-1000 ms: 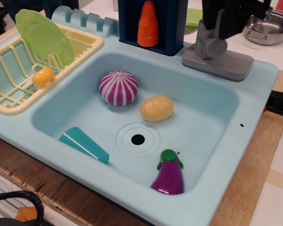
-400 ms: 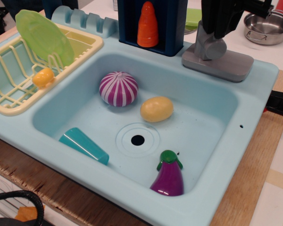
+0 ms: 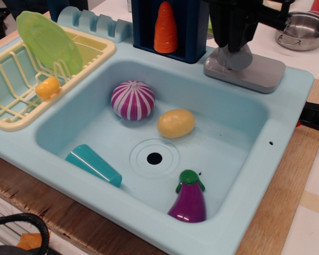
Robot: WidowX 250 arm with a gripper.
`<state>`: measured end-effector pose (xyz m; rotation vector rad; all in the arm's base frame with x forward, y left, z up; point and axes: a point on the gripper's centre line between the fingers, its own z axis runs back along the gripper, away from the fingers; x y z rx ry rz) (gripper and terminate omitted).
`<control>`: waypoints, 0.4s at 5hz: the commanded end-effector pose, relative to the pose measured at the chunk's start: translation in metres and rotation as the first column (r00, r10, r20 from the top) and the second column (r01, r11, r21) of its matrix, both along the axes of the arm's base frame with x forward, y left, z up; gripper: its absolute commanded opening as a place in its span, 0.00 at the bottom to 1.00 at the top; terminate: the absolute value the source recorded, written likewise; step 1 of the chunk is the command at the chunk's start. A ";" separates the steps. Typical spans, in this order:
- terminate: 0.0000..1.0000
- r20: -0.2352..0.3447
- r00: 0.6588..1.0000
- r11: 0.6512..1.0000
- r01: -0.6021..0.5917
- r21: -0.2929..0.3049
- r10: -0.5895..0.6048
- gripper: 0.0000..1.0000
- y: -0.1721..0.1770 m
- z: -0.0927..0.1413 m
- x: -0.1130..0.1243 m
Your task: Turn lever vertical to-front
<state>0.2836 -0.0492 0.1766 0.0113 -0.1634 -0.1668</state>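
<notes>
The toy tap stands on the sink's back right rim: a flat grey base plate (image 3: 260, 73) with a round grey barrel (image 3: 235, 57) on it. The lever, the slim grey arm above the barrel, is hidden behind my black gripper (image 3: 233, 45). The gripper hangs straight down over the barrel, its tips touching or just above the barrel's top. I cannot see how the jaws stand, or whether they hold the lever.
The blue sink (image 3: 287, 90) holds a purple striped onion (image 3: 133, 100), a yellow lemon (image 3: 176, 123), a teal wedge (image 3: 93, 164) and an eggplant (image 3: 187, 199). An orange cone (image 3: 165, 27) stands in a dark blue box behind. A dish rack (image 3: 21, 114) with a green plate (image 3: 49, 42) is left. A steel pot (image 3: 302, 30) is at the back right.
The gripper has moved left and down over the tap. The upright grey lever, seen beside the gripper earlier, is now covered by it.
</notes>
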 end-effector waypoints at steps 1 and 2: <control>0.00 -0.079 0.986 0.990 -0.143 0.021 0.144 0.00 0.057 -0.014 -0.034; 0.00 -0.099 0.977 0.982 -0.185 0.045 0.189 0.00 0.075 -0.026 -0.041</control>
